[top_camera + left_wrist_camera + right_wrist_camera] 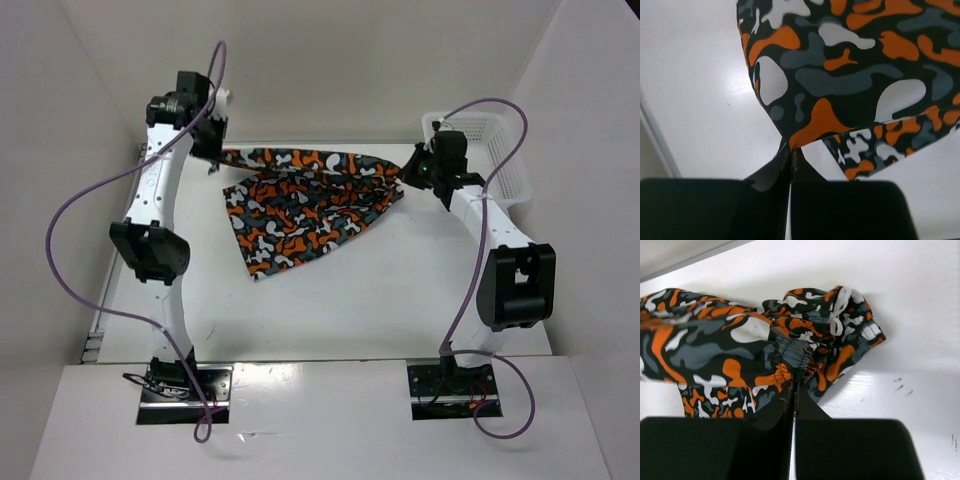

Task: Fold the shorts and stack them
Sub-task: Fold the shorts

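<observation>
We see the white table (400,290) walled in on three sides, with the shorts (305,205) spread across its far half. Their top edge is strung between both end effectors and the rest fans toward the table's middle. A white mesh basket (500,150) sits in the far right corner, just behind the right arm's wrist. Purple cables (70,220) loop off each arm, apart from the cloth. The left end effector (790,150), near the far left corner, is clenched on a corner of the cloth. The right end effector (794,382) is pinched tight on the gathered elastic waistband. The left wrist view and the top view both show bare table under the lifted corner, and only the right wrist view shows the white drawstring (840,307) — from above it is too small to make out.
</observation>
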You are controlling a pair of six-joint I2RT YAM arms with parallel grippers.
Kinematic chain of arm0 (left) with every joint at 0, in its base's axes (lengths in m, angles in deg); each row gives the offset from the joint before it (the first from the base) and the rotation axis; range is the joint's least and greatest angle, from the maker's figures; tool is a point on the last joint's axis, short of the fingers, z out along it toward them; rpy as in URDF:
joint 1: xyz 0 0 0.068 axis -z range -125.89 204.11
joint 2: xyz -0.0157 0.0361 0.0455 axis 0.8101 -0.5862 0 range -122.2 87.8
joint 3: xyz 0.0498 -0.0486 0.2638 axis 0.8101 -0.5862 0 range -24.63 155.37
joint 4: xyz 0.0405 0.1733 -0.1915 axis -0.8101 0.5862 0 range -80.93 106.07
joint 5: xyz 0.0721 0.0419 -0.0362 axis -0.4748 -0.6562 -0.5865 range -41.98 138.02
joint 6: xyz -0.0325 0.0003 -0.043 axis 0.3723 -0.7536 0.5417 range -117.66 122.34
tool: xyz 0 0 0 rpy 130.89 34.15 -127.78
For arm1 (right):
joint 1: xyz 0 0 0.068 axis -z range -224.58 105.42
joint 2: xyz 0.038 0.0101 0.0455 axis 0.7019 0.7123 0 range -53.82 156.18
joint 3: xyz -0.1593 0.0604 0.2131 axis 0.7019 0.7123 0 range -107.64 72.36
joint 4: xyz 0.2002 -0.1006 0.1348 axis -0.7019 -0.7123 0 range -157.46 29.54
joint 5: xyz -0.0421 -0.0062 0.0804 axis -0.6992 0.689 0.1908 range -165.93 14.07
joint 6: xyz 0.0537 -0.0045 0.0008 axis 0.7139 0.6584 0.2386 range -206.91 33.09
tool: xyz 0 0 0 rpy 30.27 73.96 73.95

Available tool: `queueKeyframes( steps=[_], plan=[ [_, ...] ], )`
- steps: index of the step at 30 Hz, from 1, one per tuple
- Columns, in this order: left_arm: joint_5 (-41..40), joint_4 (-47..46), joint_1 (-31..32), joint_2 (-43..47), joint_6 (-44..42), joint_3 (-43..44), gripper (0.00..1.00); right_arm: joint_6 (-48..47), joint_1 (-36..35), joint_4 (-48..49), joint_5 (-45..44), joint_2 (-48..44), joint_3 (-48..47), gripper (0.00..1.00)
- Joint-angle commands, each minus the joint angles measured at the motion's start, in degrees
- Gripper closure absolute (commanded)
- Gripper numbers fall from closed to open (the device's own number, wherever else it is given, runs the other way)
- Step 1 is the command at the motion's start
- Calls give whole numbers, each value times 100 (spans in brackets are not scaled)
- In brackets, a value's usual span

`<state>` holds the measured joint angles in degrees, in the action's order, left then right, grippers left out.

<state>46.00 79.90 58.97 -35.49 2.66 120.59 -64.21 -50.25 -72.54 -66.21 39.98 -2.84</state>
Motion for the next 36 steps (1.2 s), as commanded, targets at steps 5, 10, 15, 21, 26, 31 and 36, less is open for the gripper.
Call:
queueKeyframes(
  steps=[5,10,15,21,26,31,36],
  plan=[
    [-580,-763,1112,2554,-32,-4974,100,-46,427,-189,22,-179,269,100],
    [-352,-649,1570,2687,-32,-5908,100,-98,479,-295,-136,85,471,100],
    [-299,-973,1948,2635,-32,-6621,99,-99,479,-401,-496,218,524,100],
    [-360,-1185,2142,2581,-32,-6473,100,-99,427,-392,11,8,463,100],
    [-677,-1404,1257,2108,-32,-4905,100,-275,-126,-278,250,-116,-590,100],
    [-493,-1327,350,1422,-32,-2845,100,-275,-505,-497,250,253,-1672,100],
    [-439,-1589,33,1456,-32,-2692,100,-213,-899,-637,-136,-508,-832,100]
  ],
)
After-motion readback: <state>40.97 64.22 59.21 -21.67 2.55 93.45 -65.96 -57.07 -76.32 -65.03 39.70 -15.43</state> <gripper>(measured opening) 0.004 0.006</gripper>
